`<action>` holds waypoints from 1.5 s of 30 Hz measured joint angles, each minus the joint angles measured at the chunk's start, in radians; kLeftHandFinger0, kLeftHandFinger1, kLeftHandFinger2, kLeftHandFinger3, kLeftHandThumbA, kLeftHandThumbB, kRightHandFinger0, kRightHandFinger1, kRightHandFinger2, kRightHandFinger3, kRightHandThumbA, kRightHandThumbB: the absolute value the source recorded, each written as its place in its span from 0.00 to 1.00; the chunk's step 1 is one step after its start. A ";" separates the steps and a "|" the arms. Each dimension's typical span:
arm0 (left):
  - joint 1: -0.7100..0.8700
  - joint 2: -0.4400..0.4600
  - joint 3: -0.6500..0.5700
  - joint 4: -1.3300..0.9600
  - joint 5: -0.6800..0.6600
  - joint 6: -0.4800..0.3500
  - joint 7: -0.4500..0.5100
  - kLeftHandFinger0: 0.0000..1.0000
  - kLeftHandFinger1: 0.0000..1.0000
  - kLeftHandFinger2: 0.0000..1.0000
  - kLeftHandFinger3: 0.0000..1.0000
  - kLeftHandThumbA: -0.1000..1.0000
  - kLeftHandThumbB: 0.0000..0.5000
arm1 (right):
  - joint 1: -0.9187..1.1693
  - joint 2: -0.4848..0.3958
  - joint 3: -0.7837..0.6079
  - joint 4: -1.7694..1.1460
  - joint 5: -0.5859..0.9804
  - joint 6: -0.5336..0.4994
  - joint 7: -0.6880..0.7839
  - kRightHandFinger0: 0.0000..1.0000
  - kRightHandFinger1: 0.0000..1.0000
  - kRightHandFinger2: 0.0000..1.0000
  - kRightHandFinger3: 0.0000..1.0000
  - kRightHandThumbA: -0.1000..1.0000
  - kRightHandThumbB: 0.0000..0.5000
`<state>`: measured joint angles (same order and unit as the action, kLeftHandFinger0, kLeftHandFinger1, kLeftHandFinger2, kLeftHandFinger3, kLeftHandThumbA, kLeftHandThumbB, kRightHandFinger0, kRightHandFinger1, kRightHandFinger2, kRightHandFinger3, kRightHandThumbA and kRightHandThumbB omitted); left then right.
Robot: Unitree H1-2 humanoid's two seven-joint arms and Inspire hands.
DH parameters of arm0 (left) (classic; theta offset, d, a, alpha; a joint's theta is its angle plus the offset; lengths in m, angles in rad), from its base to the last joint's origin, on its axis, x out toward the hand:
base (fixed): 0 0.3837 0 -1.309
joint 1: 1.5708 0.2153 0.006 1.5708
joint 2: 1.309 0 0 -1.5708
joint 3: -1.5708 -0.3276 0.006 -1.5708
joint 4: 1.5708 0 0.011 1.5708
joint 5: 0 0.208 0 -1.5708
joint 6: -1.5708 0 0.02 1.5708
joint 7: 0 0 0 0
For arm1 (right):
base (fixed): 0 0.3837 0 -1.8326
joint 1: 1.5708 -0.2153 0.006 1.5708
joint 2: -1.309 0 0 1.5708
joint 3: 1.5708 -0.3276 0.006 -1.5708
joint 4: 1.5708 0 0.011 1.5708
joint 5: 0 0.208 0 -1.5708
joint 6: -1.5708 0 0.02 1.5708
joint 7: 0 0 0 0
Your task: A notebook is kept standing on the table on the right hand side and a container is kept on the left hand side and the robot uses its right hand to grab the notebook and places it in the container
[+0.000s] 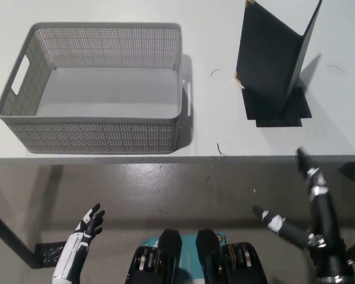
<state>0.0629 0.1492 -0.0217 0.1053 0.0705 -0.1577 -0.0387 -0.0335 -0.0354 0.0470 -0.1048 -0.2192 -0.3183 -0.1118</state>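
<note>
A black notebook (272, 50) stands upright and partly spread on the white table (213, 127), on a black square patch at the right. A grey perforated container (97, 89) with handle slots sits at the left and holds nothing. My black right hand (310, 204) is below the table's front edge, under the notebook, open with fingers spread and holding nothing. My white left hand (86, 231) hangs low at the lower left, open, away from the table.
The table's front edge (165, 158) runs across the middle of the view, with grey floor below it. A black table leg (9, 236) slants at the lower left. A bare strip of table separates container and notebook.
</note>
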 measured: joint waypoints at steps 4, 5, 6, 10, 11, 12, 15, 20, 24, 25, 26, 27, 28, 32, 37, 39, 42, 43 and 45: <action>0.003 0.000 0.000 0.013 0.001 -0.009 0.000 1.00 1.00 1.00 1.00 1.00 0.35 | -0.070 0.000 -0.043 -0.013 -0.007 0.011 -0.009 1.00 1.00 1.00 1.00 1.00 0.63; 0.005 0.000 0.000 0.017 0.001 -0.011 0.000 1.00 1.00 1.00 1.00 1.00 0.37 | -0.090 0.000 -0.053 -0.006 -0.008 0.014 -0.010 1.00 1.00 1.00 1.00 1.00 0.61; 0.005 -0.001 0.000 0.018 0.001 -0.012 0.000 1.00 1.00 1.00 1.00 1.00 0.37 | -0.096 0.000 -0.056 -0.004 -0.009 0.014 -0.011 1.00 1.00 1.00 1.00 1.00 0.59; 0.010 -0.001 0.000 0.025 0.001 -0.016 0.000 1.00 1.00 1.00 1.00 1.00 0.37 | -0.198 0.000 -0.096 0.054 -0.010 0.032 -0.025 1.00 1.00 1.00 1.00 1.00 0.72; 0.010 -0.001 0.000 0.025 0.001 -0.017 0.000 1.00 1.00 1.00 1.00 1.00 0.39 | -0.222 0.000 -0.104 0.072 -0.009 0.036 -0.029 1.00 1.00 1.00 1.00 1.00 0.73; 0.011 -0.002 0.000 0.025 0.001 -0.017 0.000 1.00 1.00 1.00 1.00 1.00 0.39 | -0.241 0.000 -0.112 0.092 -0.009 0.041 -0.031 1.00 1.00 1.00 1.00 1.00 0.73; 0.011 -0.004 0.000 0.025 0.000 -0.020 -0.001 1.00 1.00 1.00 1.00 1.00 0.42 | -0.308 0.000 -0.140 0.164 -0.002 0.068 -0.042 1.00 1.00 1.00 1.00 1.00 0.71; 0.011 -0.005 0.000 0.026 0.000 -0.028 -0.001 1.00 1.00 1.00 1.00 1.00 0.43 | -0.419 -0.001 -0.186 0.312 0.016 0.097 -0.063 1.00 1.00 1.00 1.00 1.00 0.83; 0.019 -0.007 0.000 0.026 0.000 -0.035 -0.001 1.00 1.00 1.00 1.00 1.00 0.45 | -0.496 -0.005 -0.228 0.441 0.054 0.100 -0.073 1.00 1.00 1.00 1.00 1.00 0.69; 0.021 -0.007 0.000 0.026 -0.001 -0.036 -0.001 1.00 1.00 1.00 1.00 1.00 0.45 | -0.513 -0.008 -0.236 0.467 0.061 0.099 -0.076 1.00 1.00 1.00 1.00 1.00 0.70; 0.023 -0.007 0.000 0.026 -0.001 -0.036 -0.001 1.00 1.00 1.00 1.00 1.00 0.44 | -0.529 -0.011 -0.242 0.493 0.066 0.100 -0.079 1.00 1.00 1.00 1.00 1.00 0.74; 0.024 -0.008 0.000 0.026 -0.002 -0.036 -0.001 1.00 1.00 1.00 1.00 1.00 0.45 | -0.547 -0.014 -0.248 0.521 0.073 0.100 -0.084 1.00 1.00 1.00 1.00 1.00 0.74; 0.025 -0.008 0.000 0.026 -0.002 -0.036 -0.001 1.00 1.00 1.00 1.00 1.00 0.47 | -0.561 -0.016 -0.254 0.543 0.078 0.101 -0.087 1.00 1.00 1.00 1.00 1.00 0.75; 0.025 -0.007 0.000 0.026 -0.001 -0.040 -0.001 1.00 1.00 1.00 1.00 1.00 0.46 | -0.632 -0.019 -0.288 0.649 0.122 0.101 -0.092 1.00 1.00 1.00 1.00 1.00 0.87; 0.026 -0.008 -0.001 0.026 -0.001 -0.041 -0.001 1.00 1.00 1.00 1.00 1.00 0.45 | -0.729 -0.027 -0.309 0.797 0.169 0.100 -0.099 1.00 1.00 1.00 1.00 1.00 0.85; 0.026 -0.009 -0.001 0.026 0.000 -0.041 -0.001 1.00 1.00 1.00 1.00 1.00 0.45 | -0.772 -0.031 -0.312 0.863 0.185 0.097 -0.099 1.00 1.00 1.00 1.00 1.00 0.92; 0.026 -0.009 -0.001 0.026 -0.001 -0.042 -0.001 1.00 1.00 1.00 1.00 1.00 0.43 | -0.811 -0.031 -0.310 0.920 0.198 0.093 -0.101 1.00 1.00 1.00 1.00 1.00 0.86; 0.026 -0.009 -0.001 0.026 -0.001 -0.043 -0.001 1.00 1.00 1.00 1.00 1.00 0.42 | -0.821 -0.030 -0.310 0.931 0.203 0.093 -0.102 1.00 1.00 1.00 1.00 1.00 0.87; 0.026 -0.009 -0.001 0.026 0.000 -0.045 -0.001 1.00 1.00 1.00 1.00 1.00 0.40 | -0.839 -0.029 -0.307 0.947 0.205 0.093 -0.106 1.00 1.00 1.00 1.00 1.00 0.85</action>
<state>0.0886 0.1405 -0.0225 0.1313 0.0701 -0.2028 -0.0396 -0.8727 -0.0646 -0.2595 0.8423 -0.0138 -0.2254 -0.2179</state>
